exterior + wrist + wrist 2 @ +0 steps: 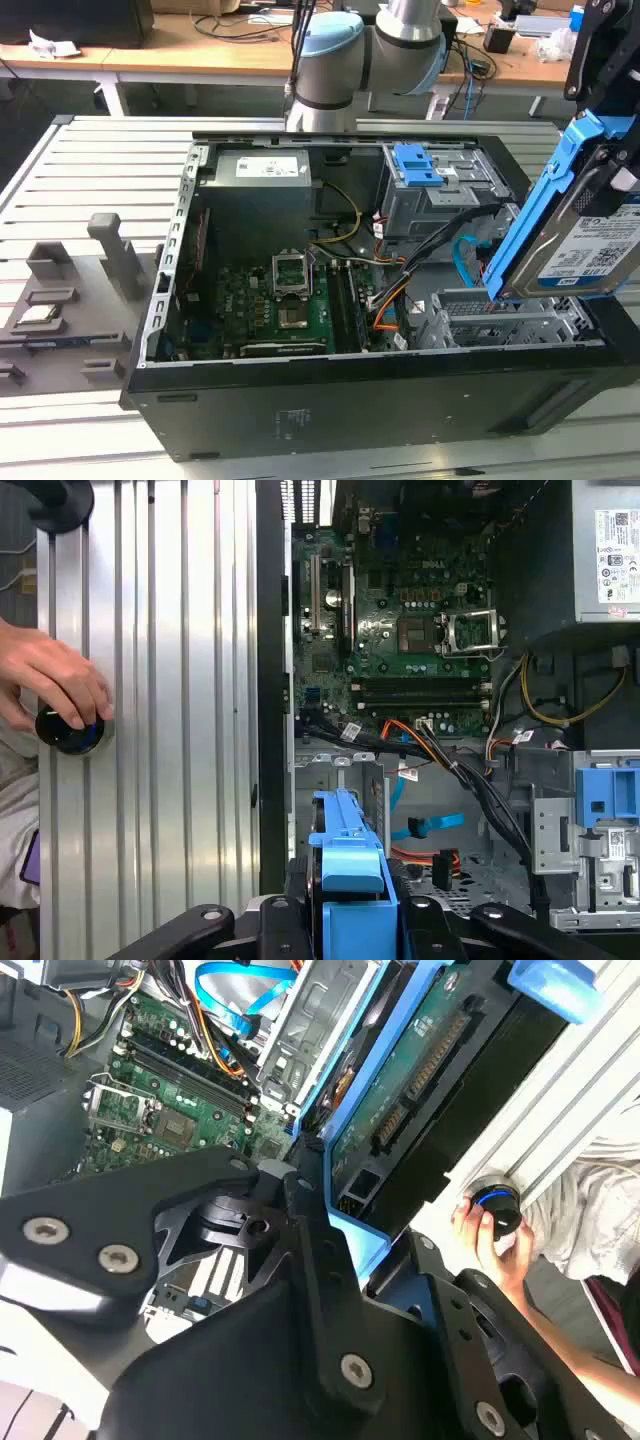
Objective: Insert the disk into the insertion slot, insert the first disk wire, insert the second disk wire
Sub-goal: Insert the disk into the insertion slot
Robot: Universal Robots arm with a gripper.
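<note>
My gripper (pixel 606 150) is shut on the disk (pixel 590 250), a drive in a blue carrier, at the exterior view's right. The disk hangs tilted just above the insertion slot (pixel 500 315), a low grey perforated cage inside the open computer case. In both wrist views the blue carrier (pixel 345 850) sits between my fingers; the second also shows the drive's green underside (pixel 410 1070). The first disk wire (pixel 385 305), a red-orange-black bundle (pixel 420 745), lies beside the cage. The second disk wire (pixel 465 255), a light-blue flat cable (pixel 430 825), loops beside the cage (pixel 450 890).
A taller grey bay with a blue latch (pixel 420 165) stands behind the cage. The motherboard (pixel 280 300) and power supply (pixel 260 170) fill the case's left. A person's hand (pixel 50 680) rests on a black knob (pixel 65 730) on the slatted table. Grey fixtures (pixel 110 250) stand outside the case.
</note>
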